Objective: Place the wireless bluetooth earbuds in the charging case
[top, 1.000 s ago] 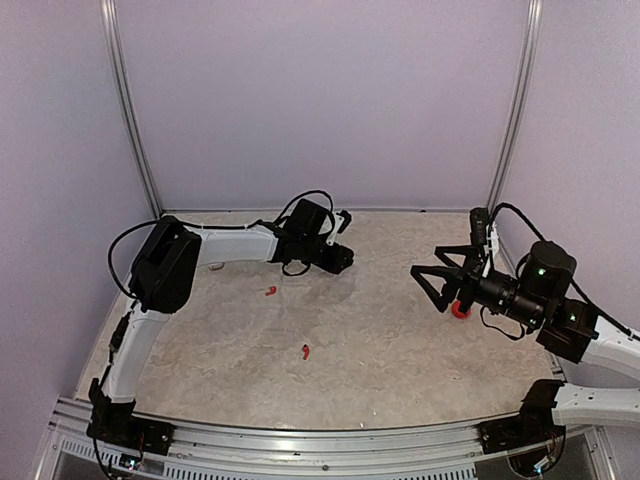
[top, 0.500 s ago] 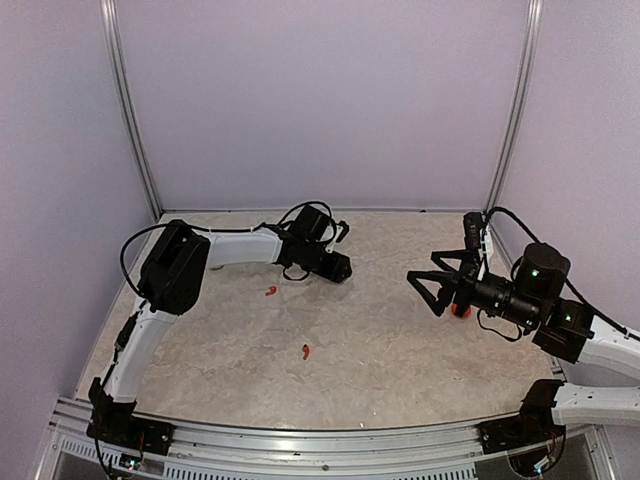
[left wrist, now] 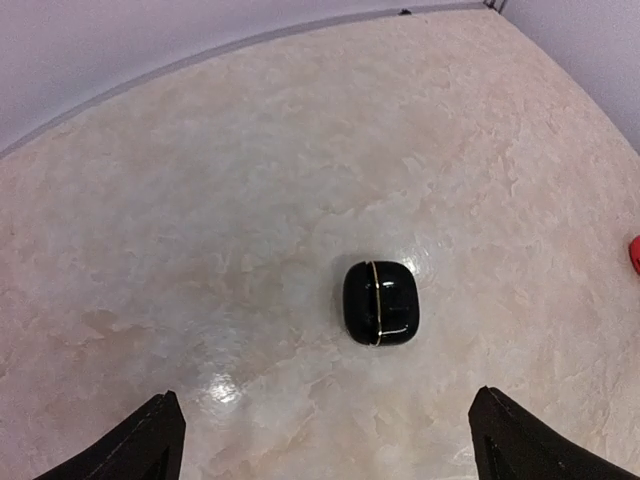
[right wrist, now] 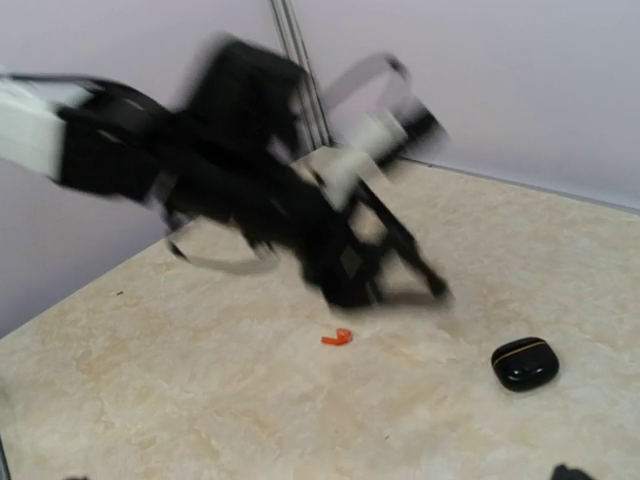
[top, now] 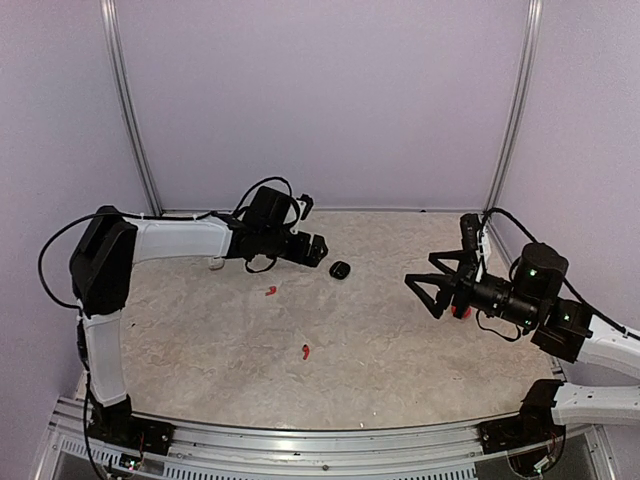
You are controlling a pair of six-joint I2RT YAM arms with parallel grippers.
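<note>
The black charging case (top: 340, 270) lies shut on the table, a thin gold seam round it (left wrist: 380, 302). My left gripper (top: 317, 252) is open just left of the case and apart from it, with nothing between its fingertips (left wrist: 150, 442). Two red earbuds lie loose: one (top: 270, 291) below the left forearm, one (top: 305, 351) nearer the table's middle. In the right wrist view the case (right wrist: 524, 363) and one red earbud (right wrist: 337, 337) show beneath the blurred left arm. My right gripper (top: 421, 291) is open and empty at the right.
A red rounded object (top: 460, 311) sits mostly hidden behind the right gripper. A small white object (top: 215, 266) lies under the left forearm. Lilac walls with metal corner posts (top: 130, 110) close in the back and sides.
My left gripper has opened, let go of the black case and drawn back to the left; the case now rests on the table. My right gripper has barely moved.
</note>
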